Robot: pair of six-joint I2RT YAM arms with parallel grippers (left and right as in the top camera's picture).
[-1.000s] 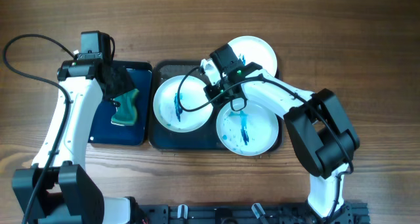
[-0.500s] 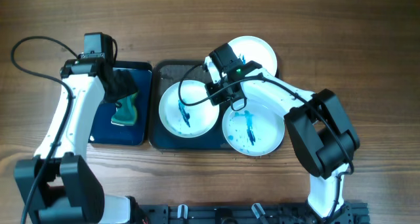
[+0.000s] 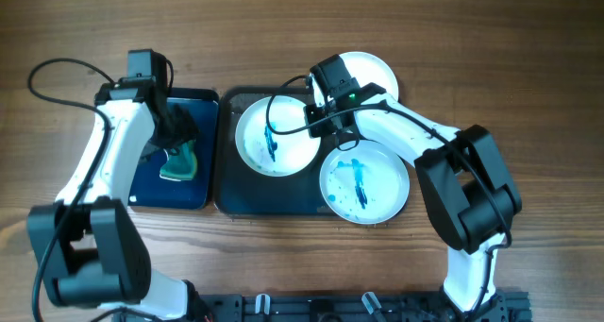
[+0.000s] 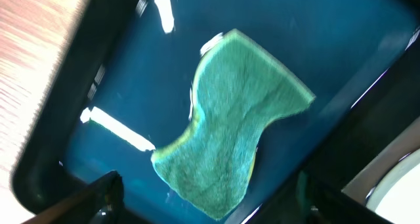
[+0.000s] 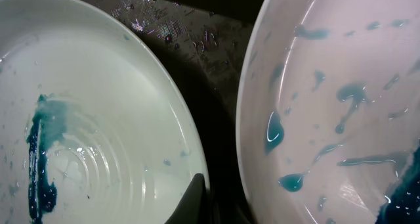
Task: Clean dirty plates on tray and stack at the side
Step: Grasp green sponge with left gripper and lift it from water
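Nothing was clean yet — all three dirty plates (image 3: 275, 136) carried teal smears. Left gripper (image 3: 176, 131) hung open above the sponge (image 3: 179, 161); right gripper (image 3: 332, 122) — state unclear.

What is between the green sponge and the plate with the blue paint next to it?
In the overhead view, between the green sponge and the nearest dirty plate lie only the small tray's dark floor and the two trays' rims, side by side.

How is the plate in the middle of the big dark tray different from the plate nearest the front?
The left round white plate lies wholly inside the large dark tray; the front round white plate overhangs its rim. The left plate's teal streak sits off-centre; the front plate's runs down its middle. Both look the same size.
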